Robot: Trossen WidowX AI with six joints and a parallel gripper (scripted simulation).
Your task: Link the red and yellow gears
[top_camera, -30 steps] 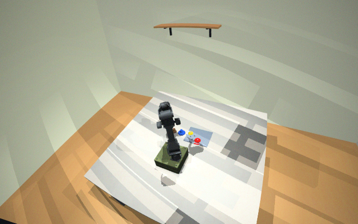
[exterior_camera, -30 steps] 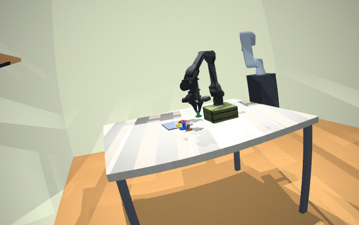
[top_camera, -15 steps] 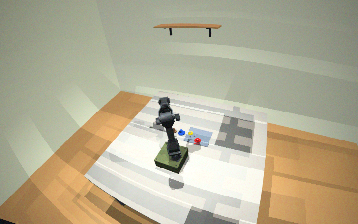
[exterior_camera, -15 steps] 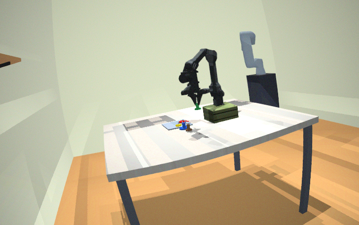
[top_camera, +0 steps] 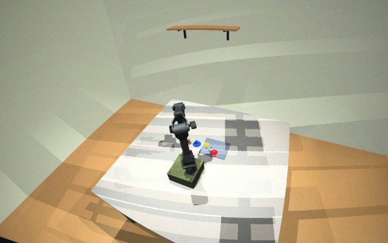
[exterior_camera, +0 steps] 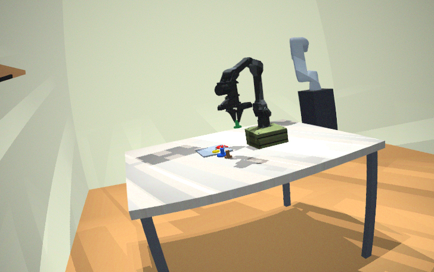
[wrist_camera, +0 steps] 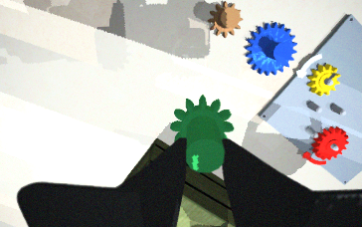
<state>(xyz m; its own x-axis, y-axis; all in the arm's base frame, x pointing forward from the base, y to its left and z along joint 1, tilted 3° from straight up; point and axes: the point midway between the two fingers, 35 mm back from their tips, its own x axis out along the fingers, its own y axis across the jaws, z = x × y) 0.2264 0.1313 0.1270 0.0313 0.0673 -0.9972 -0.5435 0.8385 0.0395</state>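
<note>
Fingers (exterior_camera: pixel 238 116) closed to a narrow gap on the green gear (exterior_camera: pixel 236 124) (wrist_camera: pixel 204 134), held above the bench (top_camera: pixel 234 183) (exterior_camera: pixel 192 179) (wrist_camera: pixel 65 95). Beyond: blue gear (top_camera: pixel 196 143) (exterior_camera: pixel 221 153) (wrist_camera: pixel 271 49) and brown gear (top_camera: pixel 189 141) (exterior_camera: pixel 228 154) (wrist_camera: pixel 226 19) stand beside the grey board (top_camera: pixel 221 145) (exterior_camera: pixel 206 151) (wrist_camera: pixel 345 50). Board carries red gear (top_camera: pixel 213 152) (exterior_camera: pixel 221 146) (wrist_camera: pixel 330 143) and yellow gear (top_camera: pixel 206 144) (exterior_camera: pixel 215 151) (wrist_camera: pixel 323 80) (three bare pegs (wrist_camera: pixel 337 109) visible).

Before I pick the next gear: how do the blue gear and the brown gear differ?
The blue gear is wider than the brown gear. The blue gear has more teeth; the brown gear has fewer. The blue gear stands nearer the grey board than the brown gear. Both are loose on the table, off the board.
</note>
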